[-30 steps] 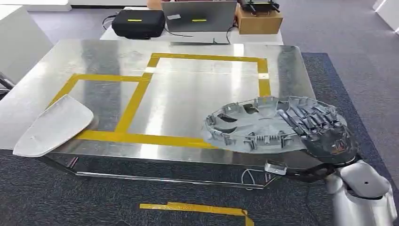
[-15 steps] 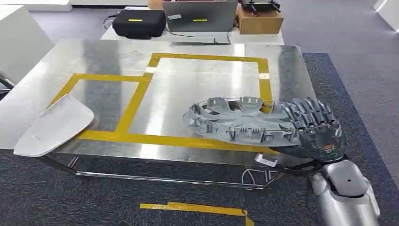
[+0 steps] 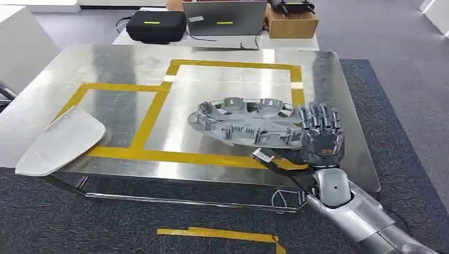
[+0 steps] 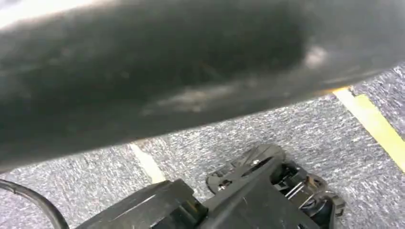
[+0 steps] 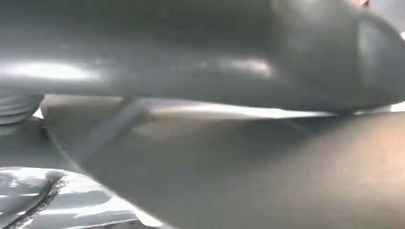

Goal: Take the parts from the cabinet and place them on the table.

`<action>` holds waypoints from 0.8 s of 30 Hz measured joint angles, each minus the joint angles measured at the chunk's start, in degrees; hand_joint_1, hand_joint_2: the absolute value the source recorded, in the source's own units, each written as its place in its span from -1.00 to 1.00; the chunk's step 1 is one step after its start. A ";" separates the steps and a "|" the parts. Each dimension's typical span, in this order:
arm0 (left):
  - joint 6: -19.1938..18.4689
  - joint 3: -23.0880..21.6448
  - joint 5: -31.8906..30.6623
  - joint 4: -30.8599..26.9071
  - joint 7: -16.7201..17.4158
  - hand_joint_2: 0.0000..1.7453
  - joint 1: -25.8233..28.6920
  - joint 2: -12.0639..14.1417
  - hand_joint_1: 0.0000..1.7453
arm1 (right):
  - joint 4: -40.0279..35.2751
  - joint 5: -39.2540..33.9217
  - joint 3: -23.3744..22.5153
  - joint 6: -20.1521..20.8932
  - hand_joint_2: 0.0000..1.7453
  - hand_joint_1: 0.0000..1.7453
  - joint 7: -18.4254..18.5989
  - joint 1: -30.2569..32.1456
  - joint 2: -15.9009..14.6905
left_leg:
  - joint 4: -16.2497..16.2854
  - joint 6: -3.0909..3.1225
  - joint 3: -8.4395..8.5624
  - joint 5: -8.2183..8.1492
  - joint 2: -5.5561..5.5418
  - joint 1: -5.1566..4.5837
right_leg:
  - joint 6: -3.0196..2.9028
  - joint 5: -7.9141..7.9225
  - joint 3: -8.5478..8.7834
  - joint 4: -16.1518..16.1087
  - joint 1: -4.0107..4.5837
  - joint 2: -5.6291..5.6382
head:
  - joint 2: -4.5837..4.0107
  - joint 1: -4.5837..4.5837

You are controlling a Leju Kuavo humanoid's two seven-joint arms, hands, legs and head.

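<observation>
A round grey wheel cover [image 3: 243,123] with clips around its rim hangs nearly level, low over the steel table [image 3: 222,79], inside the larger yellow-taped rectangle. My right hand [image 3: 320,138] grips its right rim, fingers pointing up over the edge. Whether the cover touches the table I cannot tell. In the right wrist view the cover's grey surface [image 5: 200,162] is blurred and very close. A white curved panel [image 3: 61,140] lies at the table's near left corner, partly over the edge. In the left wrist view a dark blurred shape [image 4: 157,71] sits close to the lens above grey carpet.
Yellow tape [image 3: 153,111] marks two rectangles on the table. Behind it a second table carries a black case [image 3: 156,25], a laptop [image 3: 223,17] and a cardboard box [image 3: 291,24]. A white cabinet side [image 3: 21,47] stands at far left. Grey carpet surrounds the table.
My right hand has carried the wheel cover leftward and farther over the table, from the near right edge into the taped rectangle, and levelled it. The white panel has not moved.
</observation>
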 joint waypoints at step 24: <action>0.02 -3.24 5.44 0.04 0.46 -1.00 0.67 1.22 -1.00 | 10.74 -0.09 2.20 0.13 -1.00 -1.00 1.18 -2.02 -6.71 | 0.03 0.01 -0.12 -0.01 -0.02 -0.03 | 0.00 0.00 -0.08 0.00 -0.04 -0.02 | 0.00 0.00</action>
